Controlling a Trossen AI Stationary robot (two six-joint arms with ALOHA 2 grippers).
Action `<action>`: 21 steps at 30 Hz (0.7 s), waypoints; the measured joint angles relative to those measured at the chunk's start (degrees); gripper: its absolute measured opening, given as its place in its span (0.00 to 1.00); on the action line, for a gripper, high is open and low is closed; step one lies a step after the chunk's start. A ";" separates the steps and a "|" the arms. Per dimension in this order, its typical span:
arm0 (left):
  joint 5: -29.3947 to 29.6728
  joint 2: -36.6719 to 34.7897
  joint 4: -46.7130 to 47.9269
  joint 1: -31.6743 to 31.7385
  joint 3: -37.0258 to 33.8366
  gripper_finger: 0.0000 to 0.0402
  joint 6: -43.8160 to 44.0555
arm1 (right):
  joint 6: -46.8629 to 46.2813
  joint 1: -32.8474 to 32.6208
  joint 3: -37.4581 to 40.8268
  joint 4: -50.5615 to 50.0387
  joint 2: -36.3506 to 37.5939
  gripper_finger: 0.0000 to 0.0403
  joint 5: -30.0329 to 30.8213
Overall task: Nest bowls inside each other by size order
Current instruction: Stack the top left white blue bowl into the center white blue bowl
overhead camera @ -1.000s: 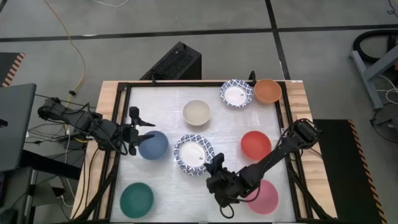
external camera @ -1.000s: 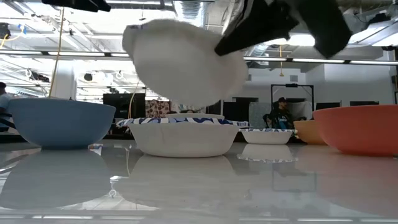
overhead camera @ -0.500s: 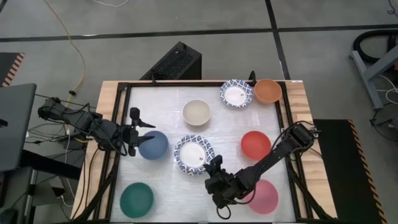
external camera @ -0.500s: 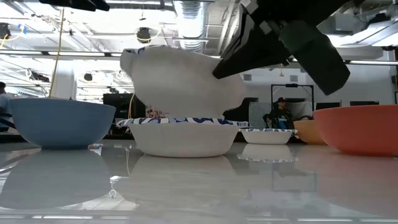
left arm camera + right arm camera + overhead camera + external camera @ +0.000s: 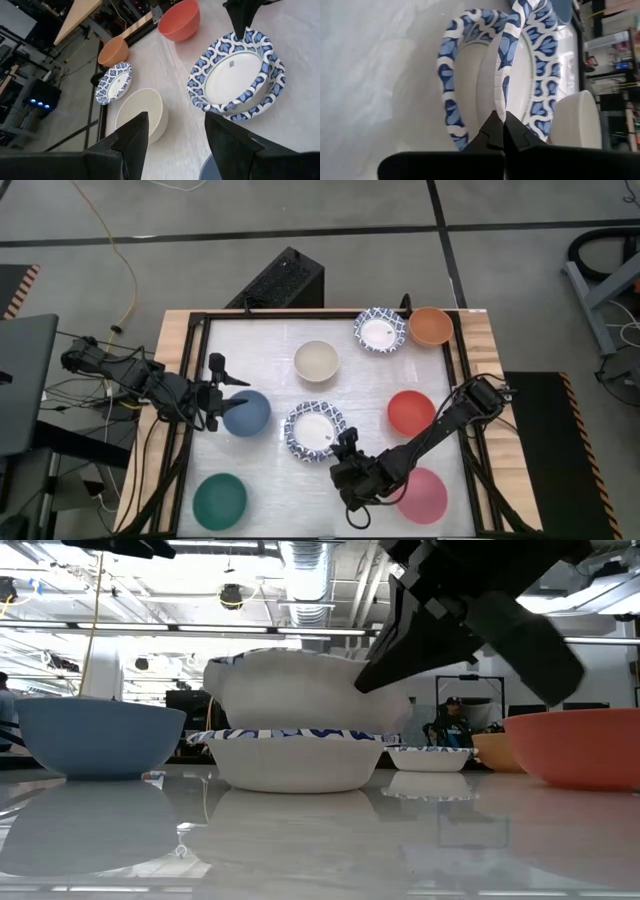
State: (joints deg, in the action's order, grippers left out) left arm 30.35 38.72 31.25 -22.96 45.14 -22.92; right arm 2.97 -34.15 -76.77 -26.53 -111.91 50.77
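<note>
Nesting has only just begun: the right gripper (image 5: 345,448) holds one patterned bowl (image 5: 235,70) by its rim, jaws pinched shut on that rim, and lowers it, a little tilted, into a second patterned bowl (image 5: 295,758) that stands at the middle of the counter (image 5: 270,340). In the low view the held bowl sits partly inside the lower one but not yet flat. I judge this first pair as almost done, not released.

All the other bowls are single. Taking the middle pair as landmark: the cream bowl (image 5: 316,361) is just behind it, the third patterned bowl (image 5: 379,330) and the orange bowl (image 5: 431,326) are farther behind toward the right arm's side, the red bowl (image 5: 411,413) is beside it on that side, and the pink bowl (image 5: 424,495) is in front, partly under the right arm. The slate-blue bowl (image 5: 247,412) is on the left side, the dark green bowl (image 5: 220,500) in front of that.

The left gripper (image 5: 215,395) waits at the slate-blue bowl, jaws apart and empty.
</note>
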 joint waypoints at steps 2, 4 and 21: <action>0.00 0.00 0.37 0.00 -0.01 0.46 -0.09 | 0.02 0.18 0.00 -0.04 -0.01 0.00 -0.59; 0.00 0.00 0.54 0.00 -0.01 0.46 -0.09 | 0.00 0.62 0.00 -0.08 -0.01 0.00 -1.56; -0.04 0.00 2.88 0.00 -0.04 0.46 2.01 | -2.60 1.71 0.00 -1.50 0.00 0.17 -3.73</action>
State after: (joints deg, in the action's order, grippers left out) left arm 30.30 38.72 34.13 -22.96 45.10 -20.91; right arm 0.36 -32.44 -76.77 -28.03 -111.92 47.05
